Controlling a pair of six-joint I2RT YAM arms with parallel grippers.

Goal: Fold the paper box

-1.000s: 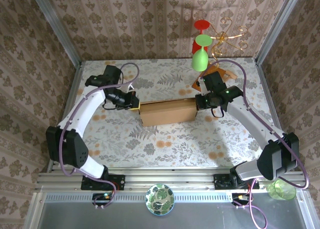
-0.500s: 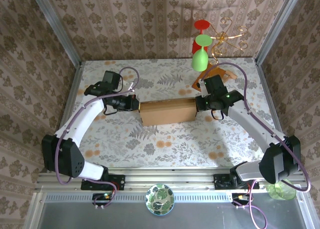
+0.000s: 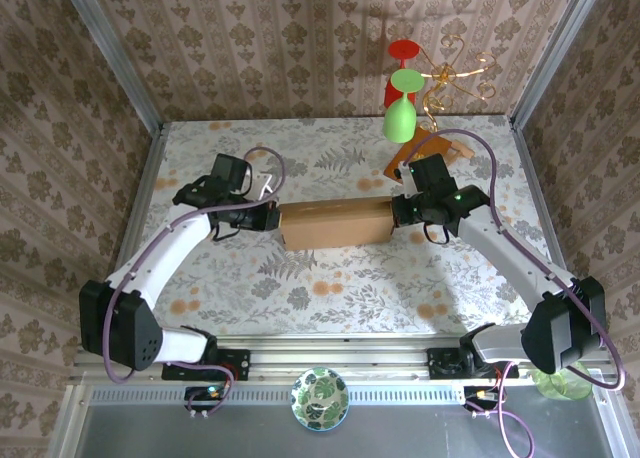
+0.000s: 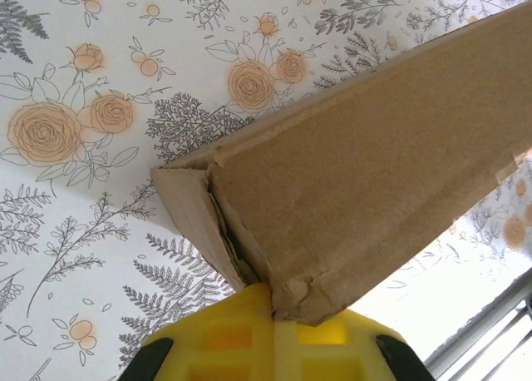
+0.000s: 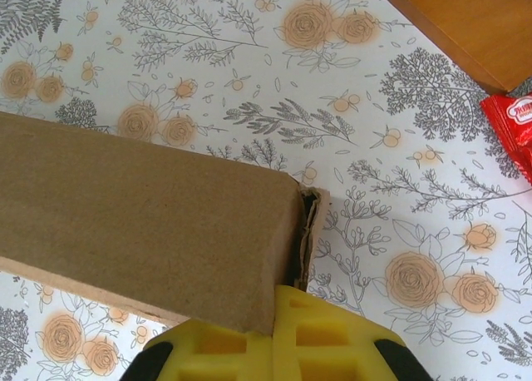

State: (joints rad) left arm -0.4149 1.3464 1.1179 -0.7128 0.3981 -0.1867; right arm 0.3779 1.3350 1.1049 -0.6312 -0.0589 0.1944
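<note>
Centrally on the flowered desk [image 3: 330, 288]: the paper box [image 3: 335, 224], folded up into a long closed block, lying flat with its long side running left to right. Held end to end between the two tools.

At its left end, the left tool [image 3: 268, 218], touching the short face. From the left wrist, yellow fingertips [image 4: 249, 331] pressed together with just a seam between them, butted against the lower corner of the cardboard and gripping nothing. Corner crumpled there, inner layers of the end flap gaping a little.

At the right end, the right tool [image 3: 398, 210], likewise touching. From the right wrist, yellow fingertips [image 5: 332, 319] closed on each other, pushing on the end of the box, where a flap edge stands slightly ajar.

Beyond that end, apart from the box, an orange-brown flat board [image 5: 465, 23] and, just beside it, a red wrapper [image 5: 511, 131]. At the far right of the desk, a green glass [image 3: 399, 118] with a red one [image 3: 403, 50] behind. On the near rail, a leaf-patterned bowl [image 3: 319, 398] and a green cup [image 3: 560, 380].
</note>
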